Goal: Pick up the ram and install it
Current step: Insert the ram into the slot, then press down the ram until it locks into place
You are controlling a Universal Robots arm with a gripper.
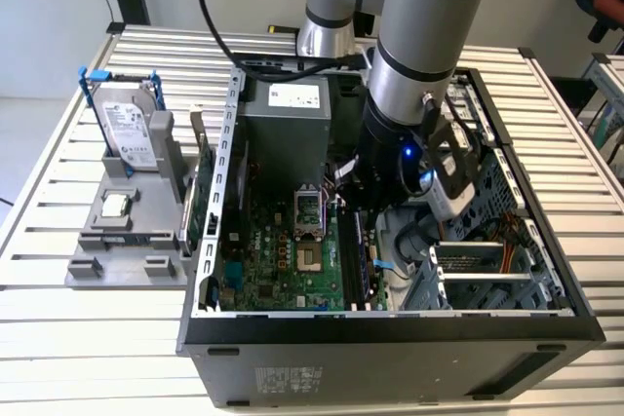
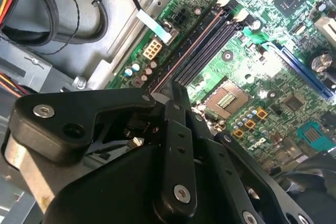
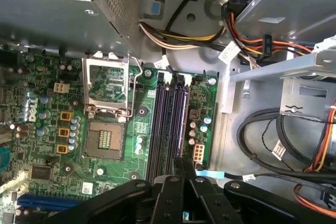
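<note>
Ram at the slots — seating in progress.
Gripper (image 3: 180, 167) fingers pinch the ram (image 3: 178, 124) edge-on over the slots (image 3: 160, 124), centre-right of the exterior view — keep it parallel and press evenly.

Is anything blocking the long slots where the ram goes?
Nothing visible does. In the first wrist view the long slots on the green board lie bare, close by the gripper. The wire bundle lies off the slots, not across them.

PC case (image 1: 390, 338) on table (image 1: 58, 338), drive holder (image 1: 132, 192) at ext. view's left, arm (image 1: 429, 36) inside case
</note>
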